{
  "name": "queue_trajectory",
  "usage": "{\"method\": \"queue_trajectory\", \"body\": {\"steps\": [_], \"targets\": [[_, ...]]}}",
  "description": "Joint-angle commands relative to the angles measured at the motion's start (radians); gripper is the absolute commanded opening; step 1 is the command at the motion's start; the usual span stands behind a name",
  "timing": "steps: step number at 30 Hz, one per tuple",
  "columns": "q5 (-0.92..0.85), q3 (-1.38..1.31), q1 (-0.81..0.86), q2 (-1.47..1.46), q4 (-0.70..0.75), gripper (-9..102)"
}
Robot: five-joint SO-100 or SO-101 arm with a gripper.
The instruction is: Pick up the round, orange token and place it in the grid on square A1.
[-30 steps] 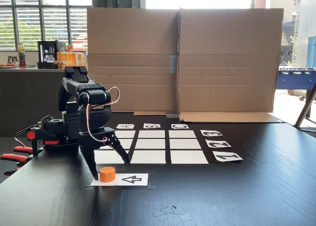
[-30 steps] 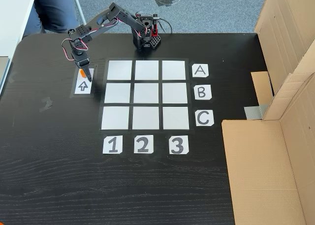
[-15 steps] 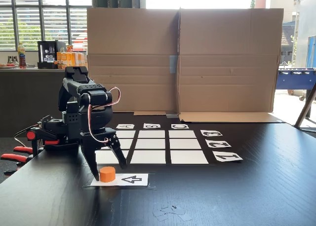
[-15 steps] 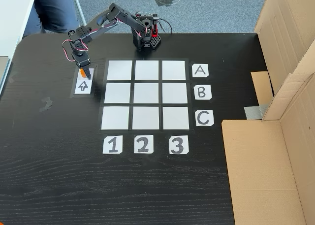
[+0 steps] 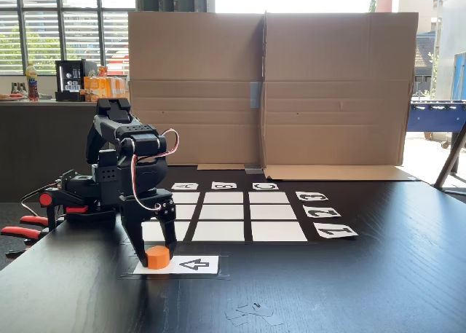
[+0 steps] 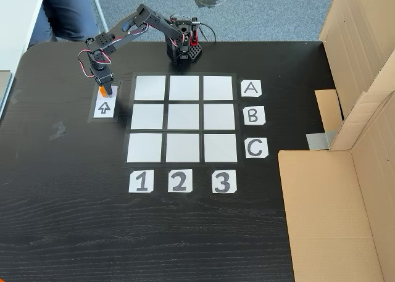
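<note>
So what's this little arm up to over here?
The arm's gripper has come down around an orange token that sits on a white arrow card beside the grid. Its jaws have narrowed onto the token's sides over the last second. The token rests on the card, not yet lifted, and every grid cell is bare.

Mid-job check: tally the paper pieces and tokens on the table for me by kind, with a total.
White grid cells: 9
Letter labels (A, B, C): 3
Number labels (1, 2, 3): 3
Arrow card: 1
Orange token: 1, on the arrow card, between the fingers of the gripper
Total: 17
</note>
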Motion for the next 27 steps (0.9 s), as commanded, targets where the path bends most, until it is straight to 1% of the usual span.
{"method": "queue_trajectory", "body": {"steps": [1, 9, 13, 19, 24, 27], "targets": [[0.003, -0.038, 0.000, 0.049, 0.009, 10], [0.002, -0.038, 0.031, 0.202, 0.058, 10], [0.002, -0.028, 0.055, 0.321, 0.094, 10], [0.002, 0.017, 0.107, 0.508, 0.101, 10], [-0.008, 0.084, 0.138, 0.673, 0.101, 10], [-0.018, 0.181, 0.146, 0.793, 0.101, 10]]}}
